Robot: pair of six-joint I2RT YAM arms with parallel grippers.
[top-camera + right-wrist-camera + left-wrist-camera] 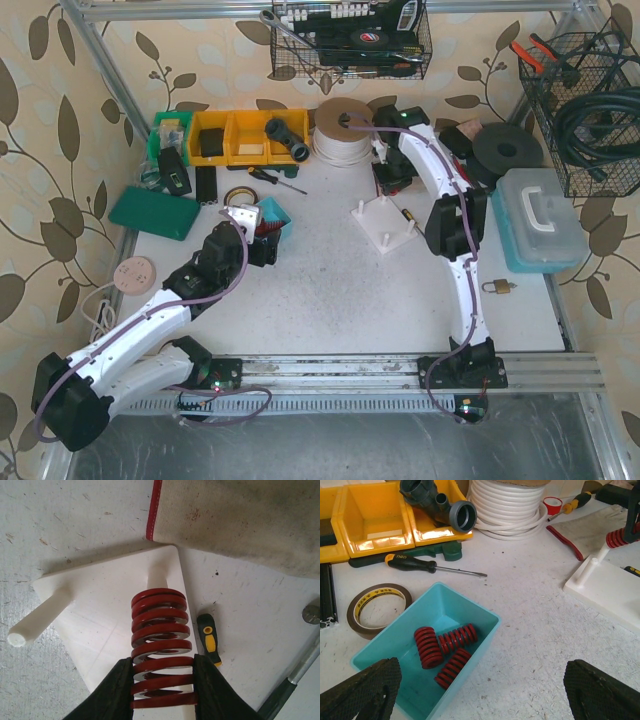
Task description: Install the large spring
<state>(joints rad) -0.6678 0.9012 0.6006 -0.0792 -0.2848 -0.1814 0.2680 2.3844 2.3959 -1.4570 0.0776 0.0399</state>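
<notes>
Right wrist, grip: the right gripper [161, 680] is clamped on the large spring [159, 630], its pads pinching the near coils from both sides.
Right wrist, place: straight ahead of the fingers, the spring's far end meets a white peg [158, 577] on the base plate [100, 625] (whether it has started over the peg I cannot tell).
Handling: likely stiff steel with some weight. The round coils could roll between the pads, so a hold across the near coils suits it, leaving the far end free.
Left wrist, fingers: the left gripper [480, 700] is spread wide and holds nothing. The teal bin [465, 597], ahead and to the left, holds three springs.
Top, surface: the white table [330, 290] is flat and speckled.
Top, room: tight. A glove [240, 515] lies beyond the fingers and a small screwdriver [209, 639] just to their right.
</notes>
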